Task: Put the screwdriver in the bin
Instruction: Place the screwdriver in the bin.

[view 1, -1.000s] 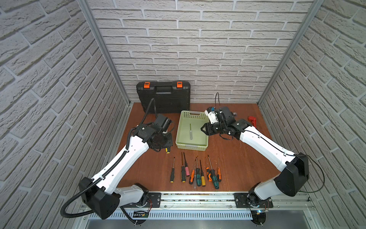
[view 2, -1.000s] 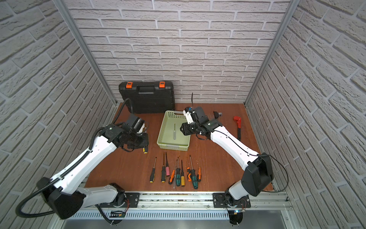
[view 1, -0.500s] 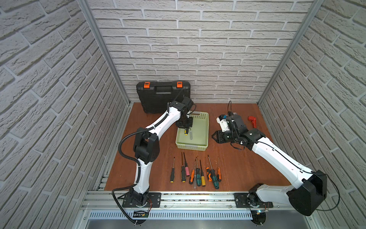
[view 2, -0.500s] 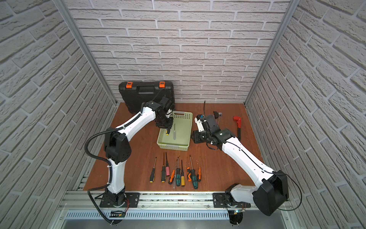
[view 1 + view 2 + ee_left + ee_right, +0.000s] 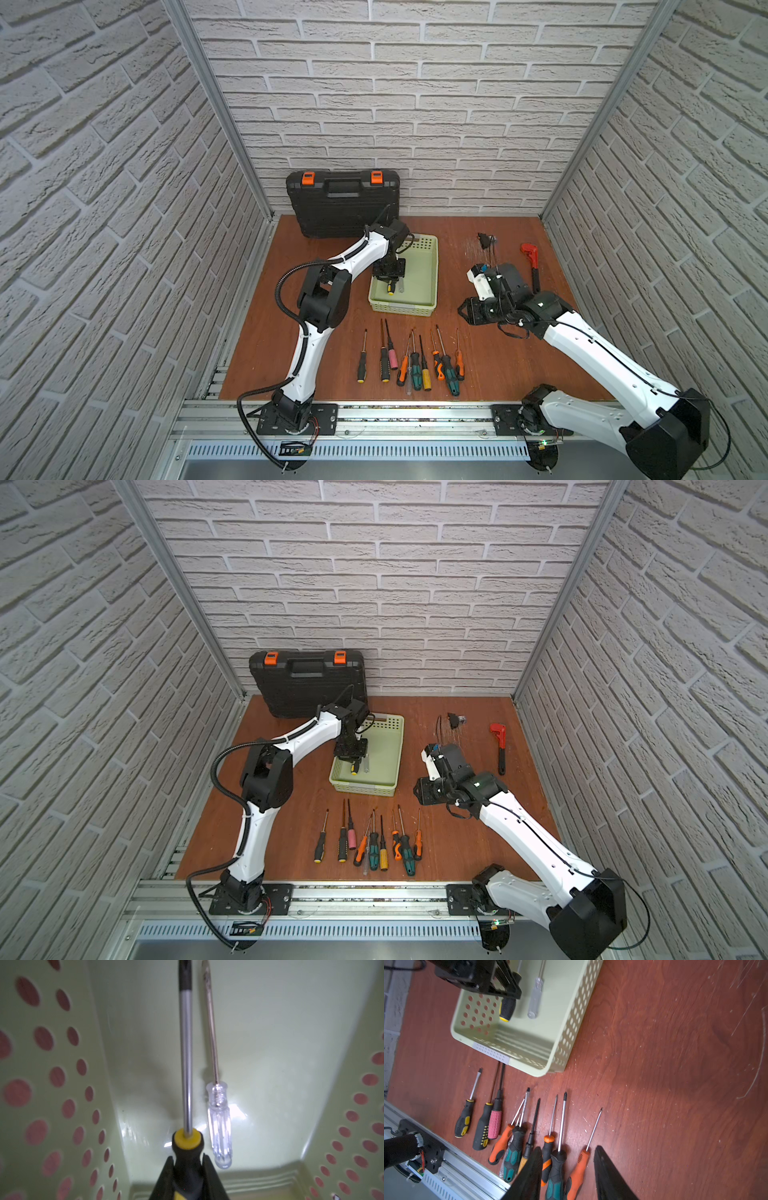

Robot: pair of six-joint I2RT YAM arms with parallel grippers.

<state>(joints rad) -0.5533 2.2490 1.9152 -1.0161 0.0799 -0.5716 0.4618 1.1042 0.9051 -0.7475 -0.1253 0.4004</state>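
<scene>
The screwdriver point(image 5: 186, 1064), black and yellow handled with a steel shaft, is clamped by its handle in my left gripper point(image 5: 188, 1159), which is shut on it. In both top views the left gripper point(image 5: 388, 272) point(image 5: 351, 752) holds the screwdriver point(image 5: 390, 287) low inside the pale green bin point(image 5: 432, 274), near its left wall. A clear-handled screwdriver point(image 5: 219, 1126) lies on the bin floor right beside it. My right gripper point(image 5: 568, 1150) is open with nothing between its fingers. It hovers over the table to the right of the bin point(image 5: 397, 750).
Several screwdrivers point(image 5: 411, 361) lie in a row between the bin and the front rail. A black toolcase point(image 5: 343, 208) leans on the back wall. A red wrench point(image 5: 532, 262) and a small black part point(image 5: 484, 240) lie at the back right.
My left arm carried the screwdriver from the table left of the bin into the bin. My right arm drew back from the bin's right edge toward the front right, its jaws widening a little.
</scene>
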